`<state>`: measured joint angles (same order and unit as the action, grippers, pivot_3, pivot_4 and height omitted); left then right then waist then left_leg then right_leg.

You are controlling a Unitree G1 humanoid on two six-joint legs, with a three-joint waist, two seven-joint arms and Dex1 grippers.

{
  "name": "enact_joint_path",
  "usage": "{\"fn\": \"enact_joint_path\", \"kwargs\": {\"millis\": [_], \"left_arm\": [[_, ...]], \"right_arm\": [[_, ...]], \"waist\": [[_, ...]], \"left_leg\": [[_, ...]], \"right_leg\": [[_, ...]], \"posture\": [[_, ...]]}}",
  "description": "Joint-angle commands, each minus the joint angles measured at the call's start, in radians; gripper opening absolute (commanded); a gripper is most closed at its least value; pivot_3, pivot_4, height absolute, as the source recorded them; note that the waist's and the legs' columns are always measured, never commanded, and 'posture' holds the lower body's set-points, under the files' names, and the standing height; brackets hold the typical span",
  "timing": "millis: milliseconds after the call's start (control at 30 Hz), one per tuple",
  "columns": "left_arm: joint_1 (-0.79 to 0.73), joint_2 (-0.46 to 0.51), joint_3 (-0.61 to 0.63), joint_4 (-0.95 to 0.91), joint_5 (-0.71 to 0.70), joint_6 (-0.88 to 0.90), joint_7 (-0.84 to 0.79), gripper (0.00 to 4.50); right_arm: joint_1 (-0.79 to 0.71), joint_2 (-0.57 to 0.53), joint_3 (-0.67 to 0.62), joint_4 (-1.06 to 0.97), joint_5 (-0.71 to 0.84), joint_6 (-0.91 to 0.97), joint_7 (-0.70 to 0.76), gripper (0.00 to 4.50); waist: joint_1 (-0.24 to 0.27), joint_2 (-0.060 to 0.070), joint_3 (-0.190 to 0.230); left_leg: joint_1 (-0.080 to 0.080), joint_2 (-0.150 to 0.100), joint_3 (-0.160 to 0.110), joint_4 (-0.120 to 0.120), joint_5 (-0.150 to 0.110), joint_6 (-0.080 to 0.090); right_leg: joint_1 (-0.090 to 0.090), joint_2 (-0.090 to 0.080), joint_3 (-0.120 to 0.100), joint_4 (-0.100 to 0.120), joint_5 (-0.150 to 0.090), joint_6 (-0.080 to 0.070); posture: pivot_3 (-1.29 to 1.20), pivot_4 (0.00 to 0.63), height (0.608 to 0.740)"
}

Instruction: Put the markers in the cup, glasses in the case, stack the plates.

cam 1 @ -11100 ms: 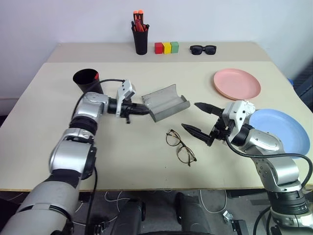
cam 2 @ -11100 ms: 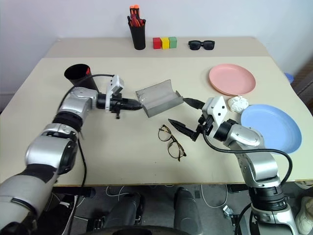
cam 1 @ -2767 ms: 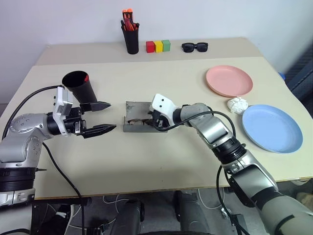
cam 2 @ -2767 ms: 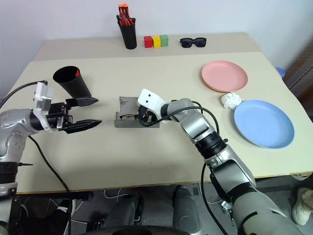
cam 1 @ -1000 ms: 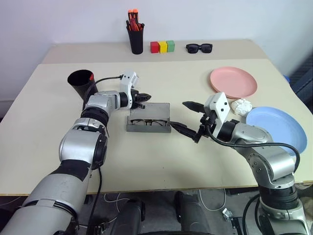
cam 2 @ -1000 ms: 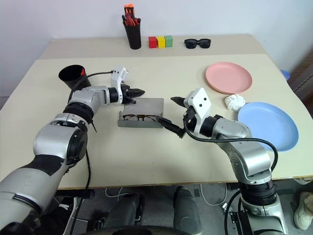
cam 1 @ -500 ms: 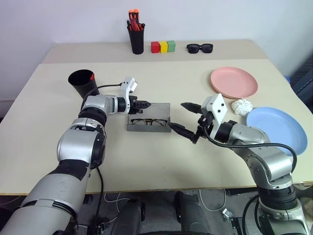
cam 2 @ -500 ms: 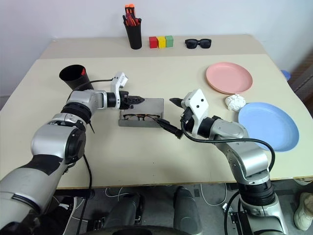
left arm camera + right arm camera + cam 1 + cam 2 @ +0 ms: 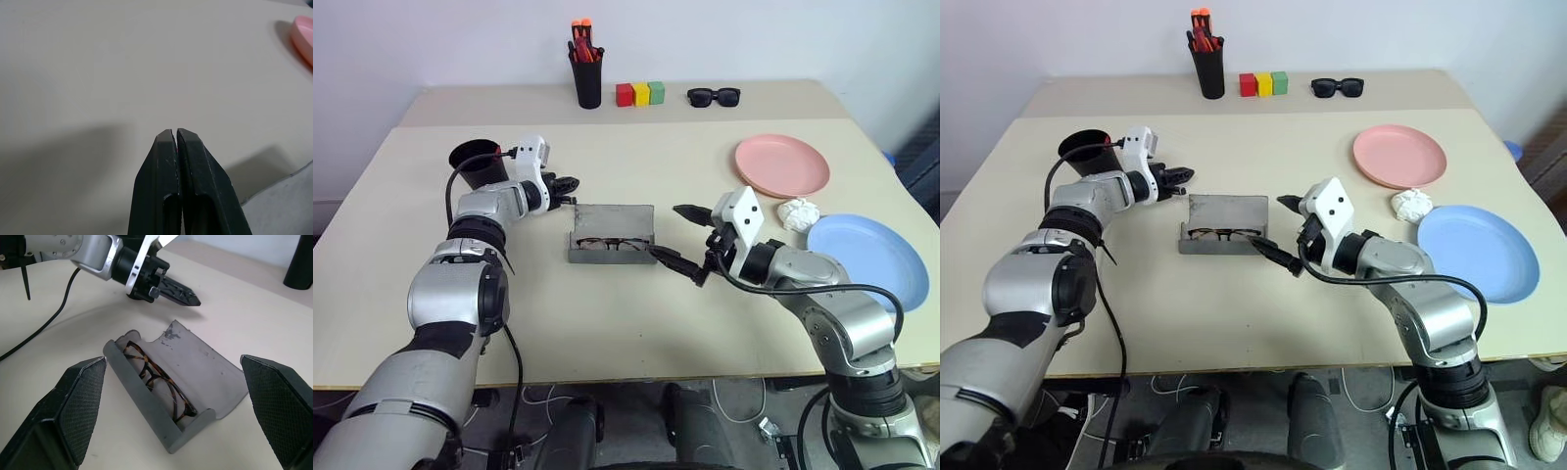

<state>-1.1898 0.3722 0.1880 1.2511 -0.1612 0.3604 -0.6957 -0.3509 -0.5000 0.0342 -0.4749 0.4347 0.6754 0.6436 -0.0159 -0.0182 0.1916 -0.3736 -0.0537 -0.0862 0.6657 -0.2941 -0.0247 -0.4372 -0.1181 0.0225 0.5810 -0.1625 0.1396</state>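
1. We find the glasses [image 9: 155,380] lying folded inside the open case [image 9: 612,233], near the table's middle. Its lid stands open on the far side.
2. The case's long axis runs left to right across our view, and the hinge line runs the same way.
3. Our left gripper [image 9: 1183,175] hovers just off the case's far-left corner with its fingers pressed together, holding nothing. It points toward the lid.
4. Our right gripper [image 9: 683,243] sits just beside the case's right end with its jaws spread wide and empty. One fingertip is close to the near-right corner.
5. We judge the lid closing comes next. The left tip is nearer the lid's back.
6. The cup [image 9: 478,162] stands behind the left arm. The pink plate [image 9: 782,164] and blue plate [image 9: 871,257] lie apart, unstacked.
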Motion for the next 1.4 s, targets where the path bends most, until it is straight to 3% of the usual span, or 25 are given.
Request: {"fn": "enact_joint_path", "kwargs": {"millis": [33, 333, 667, 967, 1200, 1400], "left_arm": [[0.03, -0.006, 0.018, -0.011, -0.015, 0.007, -0.011, 0.07], [0.057, -0.047, -0.036, -0.029, 0.035, -0.008, -0.039, 0.07], [0.018, -0.03, 0.011, -0.05, -0.017, 0.042, -0.083, 0.07], [0.033, -0.017, -0.004, -0.12, -0.066, 0.255, -0.269, 0.07], [0.076, -0.011, -0.061, -0.202, -0.052, 0.272, -0.369, 0.07], [0.049, -0.042, -0.022, -0.156, -0.033, 0.071, -0.14, 0.07]], "right_arm": [[-0.022, -0.004, -0.001, -0.014, 0.0, -0.023, 0.001, 4.5], [-0.024, -0.011, 0.0, -0.017, -0.004, -0.017, -0.005, 4.5], [-0.021, -0.008, 0.016, -0.009, -0.024, -0.03, -0.009, 4.5], [-0.031, -0.009, 0.02, 0.011, -0.031, -0.042, -0.001, 4.5], [-0.03, -0.018, 0.018, 0.016, -0.038, -0.051, 0.002, 4.5], [-0.028, -0.016, 0.022, 0.013, -0.04, -0.049, 0.0, 4.5]], "waist": [[-0.002, 0.0, 0.0], [0.002, 0.0, 0.0], [0.003, 0.0, 0.0], [0.001, 0.0, 0.0], [0.001, 0.0, 0.0], [0.004, 0.0, 0.0]], "left_leg": [[0.0, 0.0, 0.0, 0.0, 0.0, 0.0], [0.0, 0.0, 0.0, 0.0, 0.0, 0.0], [0.0, 0.0, 0.0, 0.001, 0.0, 0.0], [0.0, 0.0, 0.0, 0.001, 0.0, 0.0], [0.0, 0.0, 0.0, 0.001, 0.0, 0.0], [0.0, 0.0, -0.001, 0.001, 0.0, 0.0]], "right_leg": [[0.0, 0.0, 0.0, 0.0, 0.0, 0.0], [0.001, 0.0, 0.0, 0.0, 0.0, 0.0], [0.001, 0.0, 0.0, 0.0, 0.0, 0.0], [0.001, 0.0, 0.0, 0.0, 0.0, 0.0], [0.001, 0.0, 0.0, 0.0, 0.0, 0.0], [0.001, 0.0, 0.0, 0.0, 0.0, 0.0]], "posture": [[0.0, 0.15, 0.74], [0.0, 0.15, 0.74], [0.0, 0.15, 0.74], [0.0, 0.15, 0.74], [0.0, 0.15, 0.74], [0.0, 0.15, 0.74]]}}
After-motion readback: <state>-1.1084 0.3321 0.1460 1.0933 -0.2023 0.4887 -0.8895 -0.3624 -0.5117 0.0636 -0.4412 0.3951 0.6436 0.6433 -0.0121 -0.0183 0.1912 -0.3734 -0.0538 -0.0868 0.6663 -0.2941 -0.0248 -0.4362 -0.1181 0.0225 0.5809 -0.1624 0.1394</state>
